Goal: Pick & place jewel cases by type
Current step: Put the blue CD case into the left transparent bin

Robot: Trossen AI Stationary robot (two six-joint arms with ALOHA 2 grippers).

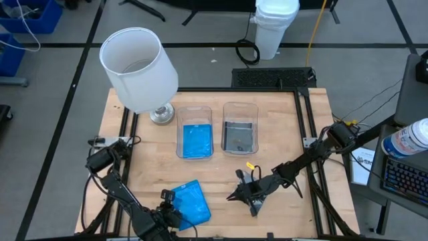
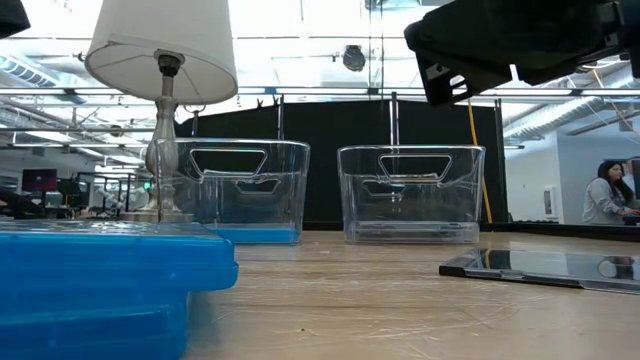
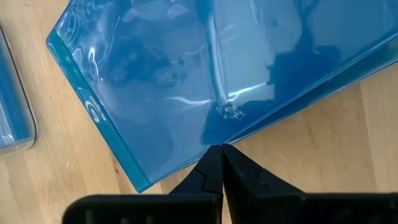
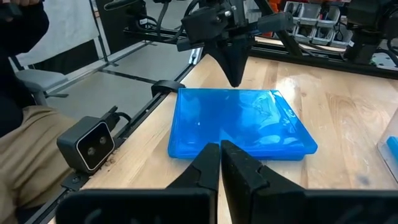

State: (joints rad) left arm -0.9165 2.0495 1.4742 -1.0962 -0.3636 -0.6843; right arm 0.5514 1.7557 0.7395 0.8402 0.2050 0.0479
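Glossy blue square case lies flat on the wooden bench near front edge, left of centre. Left gripper at its front-left corner, fingers pressed together, holding nothing. Right gripper just right of it, likewise closed & empty. Dark flat case lies nearby

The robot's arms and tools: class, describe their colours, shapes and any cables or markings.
Both arms are black, slender and jointed, with black cables along them. The right arm carries a small yellow tag. The left tool and right tool each end in two dark, wedge-shaped fingers tapering to points.
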